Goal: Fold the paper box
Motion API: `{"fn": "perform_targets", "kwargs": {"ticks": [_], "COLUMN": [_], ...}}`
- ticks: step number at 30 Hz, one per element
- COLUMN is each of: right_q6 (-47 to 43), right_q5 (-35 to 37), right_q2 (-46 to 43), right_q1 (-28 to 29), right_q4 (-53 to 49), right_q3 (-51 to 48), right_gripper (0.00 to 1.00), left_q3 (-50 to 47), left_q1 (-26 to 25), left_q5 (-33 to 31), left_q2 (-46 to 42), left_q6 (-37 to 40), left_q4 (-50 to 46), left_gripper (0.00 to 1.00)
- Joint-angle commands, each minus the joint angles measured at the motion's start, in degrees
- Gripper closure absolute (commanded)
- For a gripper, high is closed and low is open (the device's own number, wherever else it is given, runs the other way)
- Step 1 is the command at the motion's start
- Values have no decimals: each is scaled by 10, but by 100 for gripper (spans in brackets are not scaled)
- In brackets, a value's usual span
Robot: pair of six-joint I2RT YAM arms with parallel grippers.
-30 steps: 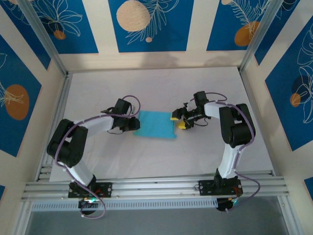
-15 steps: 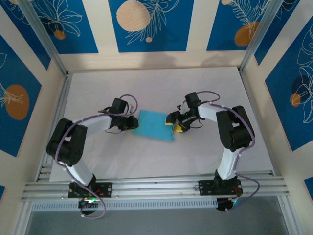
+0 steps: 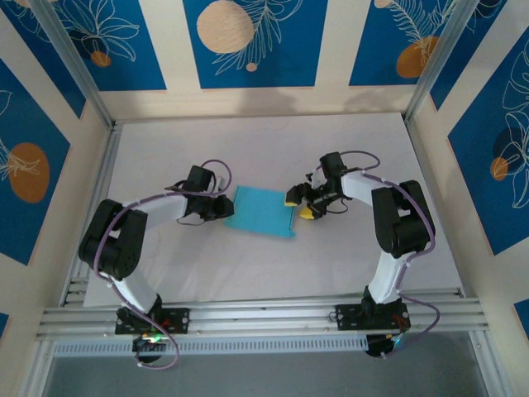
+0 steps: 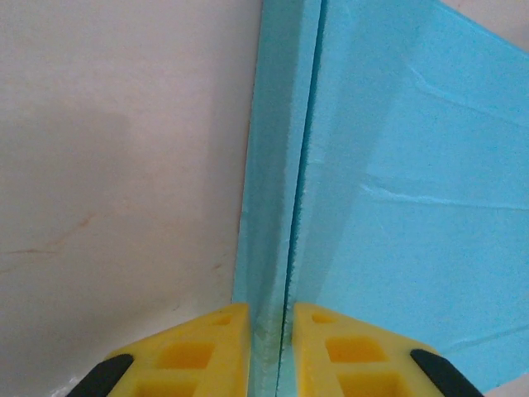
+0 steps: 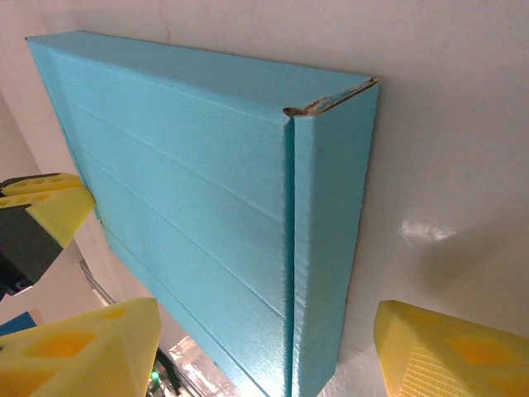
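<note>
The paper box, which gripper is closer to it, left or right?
Left. The left gripper is pinched on the left edge wall of the paper box, touching it. The right gripper sits open beside the right edge, not gripping it.

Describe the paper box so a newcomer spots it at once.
On the white table, look between the left gripper and the right gripper. The paper box lies flat there: a shallow light-blue rectangle, the only blue thing on the tabletop.
</note>
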Motion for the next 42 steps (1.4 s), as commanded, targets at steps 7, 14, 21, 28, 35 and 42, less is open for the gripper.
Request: {"fn": "perform_targets", "kwargs": {"ticks": [7, 14, 21, 28, 35, 42], "right_q6": [17, 41, 101, 164, 168, 66], "right_q5": [29, 28, -47, -138, -161, -70], "right_q2": [20, 21, -15, -55, -50, -34], "right_q1": [28, 44, 40, 31, 41, 72], "right_q4": [5, 26, 106, 207, 238, 93], "right_q3": [11, 5, -13, -45, -60, 2], "right_gripper": [29, 28, 28, 28, 30, 33], "left_q3": [-25, -27, -27, -27, -24, -24], "left_q1": [19, 26, 31, 33, 35, 35], "left_q5": [-31, -31, -26, -20, -16, -17], "left_q2": [43, 47, 51, 55, 58, 58], "left_q6": [15, 14, 11, 11, 15, 16], "left_q4": [-45, -47, -46, -42, -43, -44], "left_gripper": [81, 81, 81, 82, 82, 82]}}
